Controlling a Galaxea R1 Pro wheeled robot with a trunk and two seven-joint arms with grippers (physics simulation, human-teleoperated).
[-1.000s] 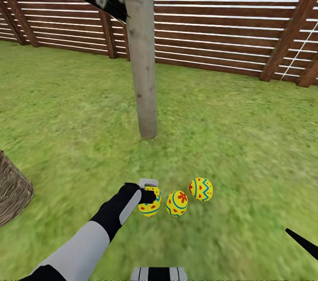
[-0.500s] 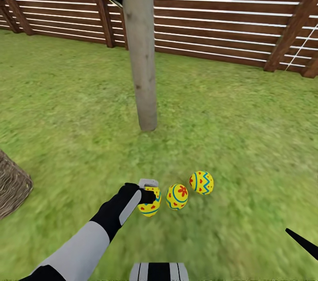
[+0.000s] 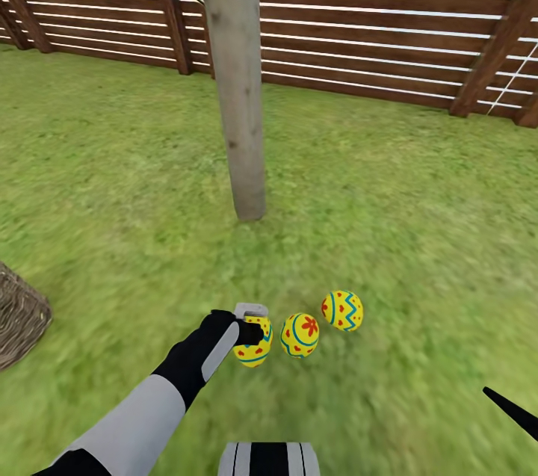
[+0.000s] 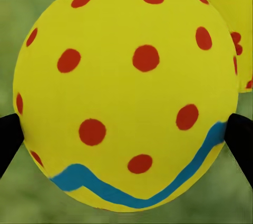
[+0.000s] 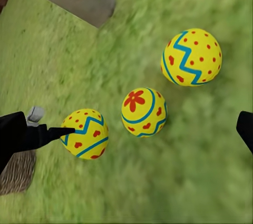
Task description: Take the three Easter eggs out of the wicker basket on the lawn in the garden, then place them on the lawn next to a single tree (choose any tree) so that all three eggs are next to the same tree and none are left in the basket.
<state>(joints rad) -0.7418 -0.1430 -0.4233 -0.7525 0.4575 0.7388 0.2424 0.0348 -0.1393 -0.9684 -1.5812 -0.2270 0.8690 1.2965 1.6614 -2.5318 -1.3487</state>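
A: Left gripper (image 3: 252,334) is above the lawn (image 3: 112,184), fingers (image 4: 240,139) pressed to either side of the first egg (image 3: 254,345).

B: And the others?

A: Second egg (image 3: 300,335) just beside it, third egg (image 3: 342,310) next along, all near the tree (image 3: 237,87). Wicker basket (image 3: 19,315) well apart.

B: Right gripper (image 5: 126,129)?

A: Spread wide, holding nothing.

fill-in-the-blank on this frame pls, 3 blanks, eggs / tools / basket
1. The left tool is shut on the ____most of the three Easter eggs in the head view.
2. The number of eggs lying free on the lawn is ____.
3. Seen from the head, the wicker basket sits to the ____ of the tree.

Missing words: left; two; left
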